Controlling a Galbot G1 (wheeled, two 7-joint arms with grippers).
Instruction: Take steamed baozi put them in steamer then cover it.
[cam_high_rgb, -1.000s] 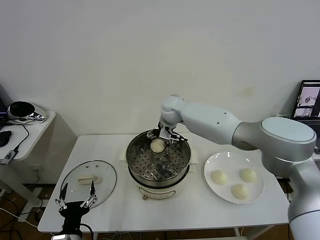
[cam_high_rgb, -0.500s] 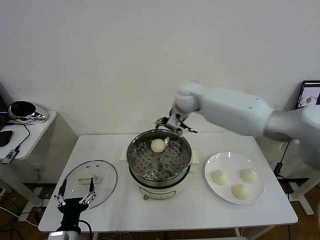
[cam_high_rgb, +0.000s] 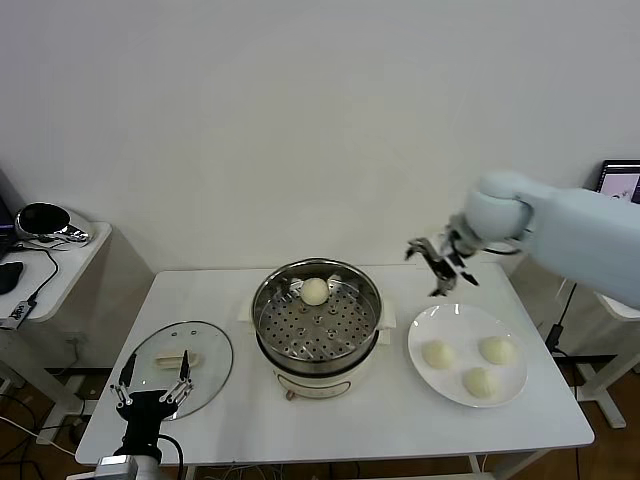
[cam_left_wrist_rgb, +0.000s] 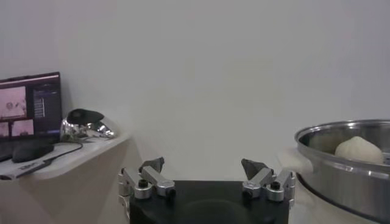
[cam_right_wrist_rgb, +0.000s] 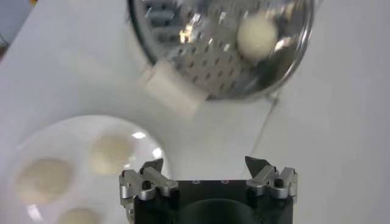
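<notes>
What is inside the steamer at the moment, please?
One baozi sits on the perforated tray toward the back of the steamer. Whatever lies beneath the tray is hidden.

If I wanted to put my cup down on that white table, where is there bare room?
Bare tabletop runs along the near edge, in front of the steamer and the plate. Another free strip lies behind the glass lid, left of the steamer. The narrow gap between steamer and plate is tight, and the right gripper hangs, empty, above the plate's far edge.
</notes>
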